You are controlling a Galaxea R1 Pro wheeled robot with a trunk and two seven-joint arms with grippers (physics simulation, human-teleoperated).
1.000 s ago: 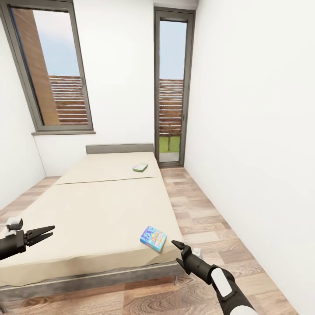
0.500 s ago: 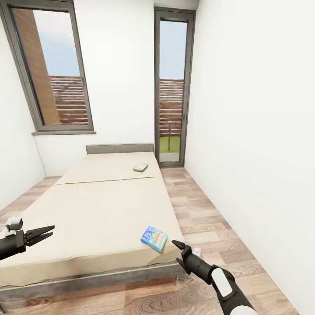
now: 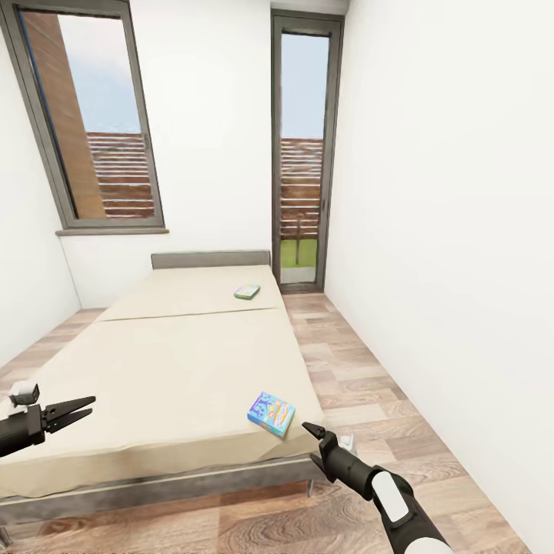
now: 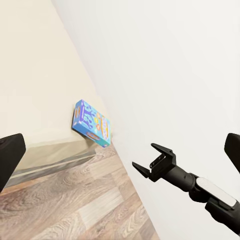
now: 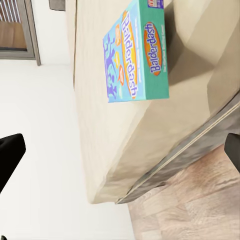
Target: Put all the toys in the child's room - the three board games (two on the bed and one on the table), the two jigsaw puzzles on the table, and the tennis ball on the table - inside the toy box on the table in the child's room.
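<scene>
- Our right gripper (image 3: 312,444) hangs off the bed's (image 3: 154,369) near right corner, over the wood floor (image 3: 362,385); jaws spread, holding nothing. It shows in the left wrist view (image 4: 150,162) too, fingers apart.
- Blue board game (image 3: 271,413) (cover reads Balderdash in the right wrist view (image 5: 135,52)) lies flat on the mattress just up and left of the right gripper, close to the bed's right edge. Near, not touching.
- Mattress corner and grey frame edge (image 5: 200,150) sit between the right gripper and that box.
- A small white object (image 3: 347,442) sits just beside the right gripper; it is the wrist camera mounted on it.
- Our left gripper (image 3: 81,408) hovers over the near left part of the mattress, fingers parted, empty.
- Second, green-white board game (image 3: 247,292) lies far ahead of both grippers, by the grey headboard (image 3: 210,259) on the bed's right side.
- White wall (image 3: 446,231) runs close along the right arm's side; tall glazed door (image 3: 302,154) past the bed, window (image 3: 92,115) at far left.
</scene>
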